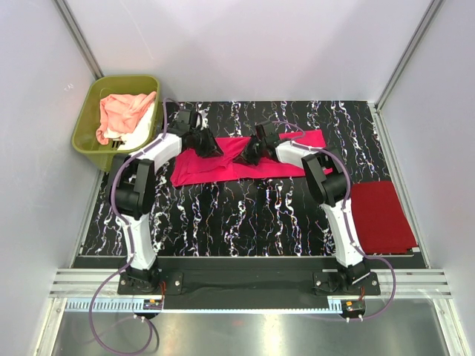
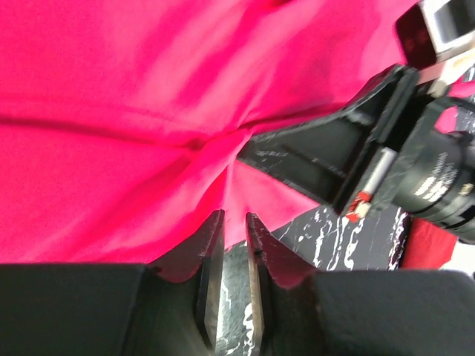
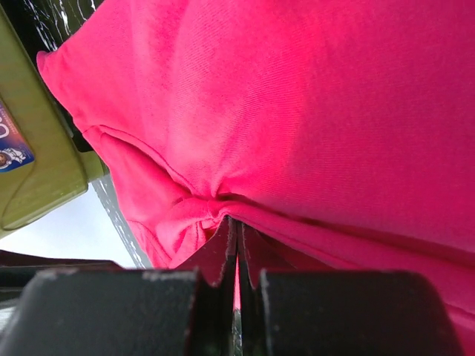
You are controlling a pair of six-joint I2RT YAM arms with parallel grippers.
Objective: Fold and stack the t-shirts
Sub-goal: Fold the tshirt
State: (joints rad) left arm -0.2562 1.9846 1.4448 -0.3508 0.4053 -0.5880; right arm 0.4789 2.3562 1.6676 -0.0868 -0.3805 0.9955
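Observation:
The hot pink t-shirt [image 1: 293,143] lies partly folded as a long band across the middle of the black marbled table. My left gripper [image 1: 211,147] is at its left part; in the left wrist view its jaws [image 2: 234,216] stand a little apart, the table showing between them and the pink cloth [image 2: 148,111] bunched just past the tips. My right gripper [image 1: 249,154] is close beside it, shut on a pinched fold of the pink shirt [image 3: 312,111], its tips [image 3: 236,222] pressed together. A darker red t-shirt [image 1: 380,216] lies folded at the right.
An olive-green tub [image 1: 89,111] stands at the back left, off the table's corner. It holds the peach-pink t-shirt [image 1: 122,110] and a white one [image 1: 133,137]. The two grippers are only a few centimetres apart. White walls enclose the table.

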